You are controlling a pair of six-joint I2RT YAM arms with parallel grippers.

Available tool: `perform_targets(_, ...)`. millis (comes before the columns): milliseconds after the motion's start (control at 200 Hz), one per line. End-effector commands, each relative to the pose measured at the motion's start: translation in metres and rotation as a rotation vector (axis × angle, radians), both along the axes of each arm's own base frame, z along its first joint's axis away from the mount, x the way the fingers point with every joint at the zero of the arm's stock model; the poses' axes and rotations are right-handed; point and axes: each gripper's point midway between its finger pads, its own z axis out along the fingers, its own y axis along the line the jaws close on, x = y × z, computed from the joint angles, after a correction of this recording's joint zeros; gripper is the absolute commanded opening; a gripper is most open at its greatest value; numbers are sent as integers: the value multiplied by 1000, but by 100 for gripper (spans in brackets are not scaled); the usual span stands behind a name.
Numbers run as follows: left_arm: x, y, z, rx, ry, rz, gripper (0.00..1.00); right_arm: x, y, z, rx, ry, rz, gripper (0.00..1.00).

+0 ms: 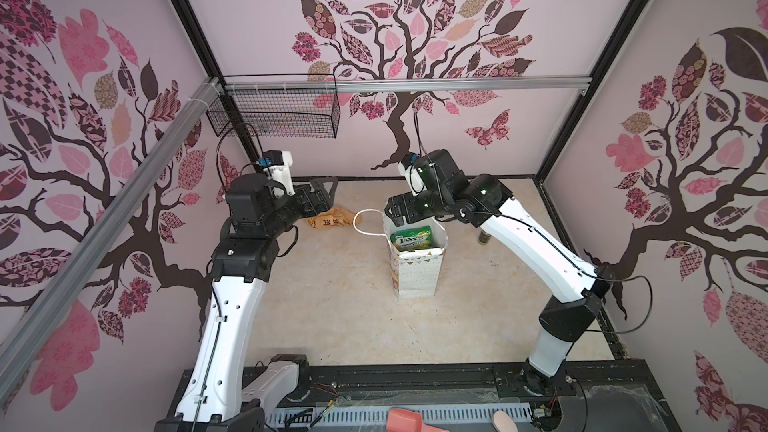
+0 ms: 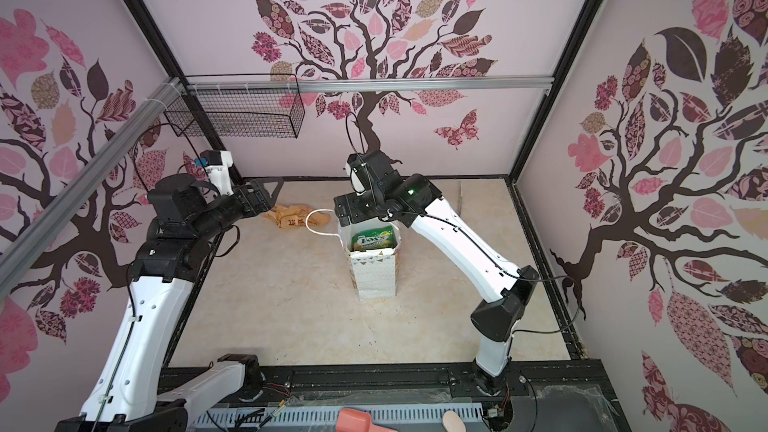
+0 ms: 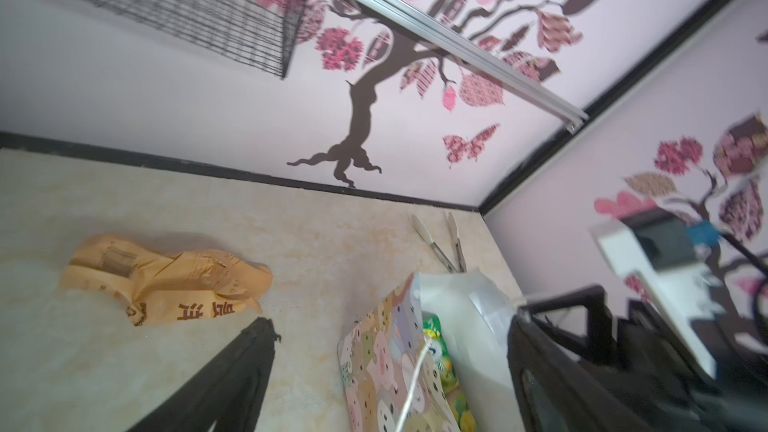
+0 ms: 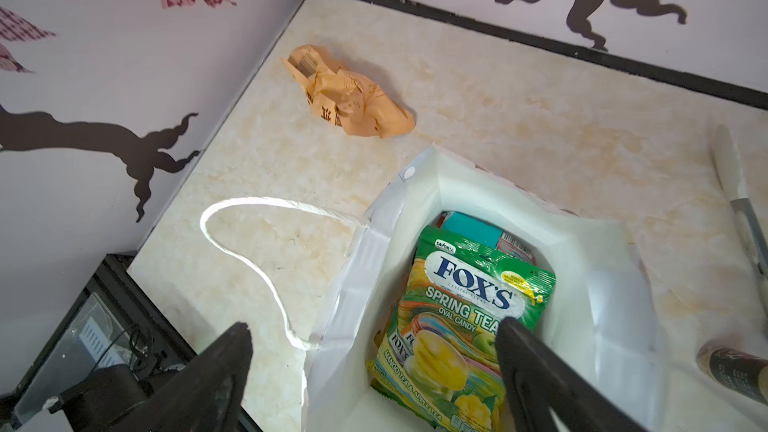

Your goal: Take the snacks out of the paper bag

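In both top views the tall white paper gift bag [image 1: 415,280] stands upright near the middle of the pale marbled bench [image 1: 324,309]. Its near face shows a border of small triangles and fine dots. The left wrist view adds what those miss: another face of the bag is printed with pastel cartoon animals. One white rope handle [image 1: 360,223] flops out over the rim towards the left arm.

The right tool [image 4: 374,324] hangs over the bag's mouth, fingers spread wide with nothing between them. In the right wrist view one finger is over the bench outside the handle-side wall, and the other is over the green-and-yellow foil packet [image 4: 457,317] inside the bag. Only that view makes the print readable: "SAVORIA", "FOX'S", "SPRING TEA", "OVAL CANDY" and, along the edge, "MANGO TEA & APPLE TEA". A second FOX'S mark peeks from beneath it, and a teal packet [image 4: 469,229] lies deeper in. From above, just "FOX'S" can be made out.

The left tool [image 1: 323,194] hovers released and empty high above the bench, with the crumpled tan-orange packet [image 1: 332,220] lying on the bench outside the bag. Its dark characters show in every view, its barcode only from the right wrist.

A small dark jar [image 1: 483,238] stands by the right arm. Two slim metal utensils [image 3: 440,243] show clearly only from the left wrist.
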Motion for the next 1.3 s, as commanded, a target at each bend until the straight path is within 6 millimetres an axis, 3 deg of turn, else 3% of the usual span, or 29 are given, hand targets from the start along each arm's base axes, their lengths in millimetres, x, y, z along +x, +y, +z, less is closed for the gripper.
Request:
perform_targets(0, -23, -13, 4, 148, -15, -107, 92, 1, 6, -25, -60, 58, 28, 92)
perform_targets(235, -67, -39, 25, 276, -110, -298, 99, 15, 1, -69, -193, 89, -14, 87)
perform_targets(435, -94, -69, 19, 404, -141, -458, 99, 22, -9, -90, -265, 90, -53, 88)
perform_targets(735, -97, -90, -4, 483, -90, -536, 99, 23, -20, -125, -304, 143, -70, 87)
perform_targets(1295, -100, -90, -2, 499, -97, -537, 99, 22, -23, -207, -414, 255, -54, 86)
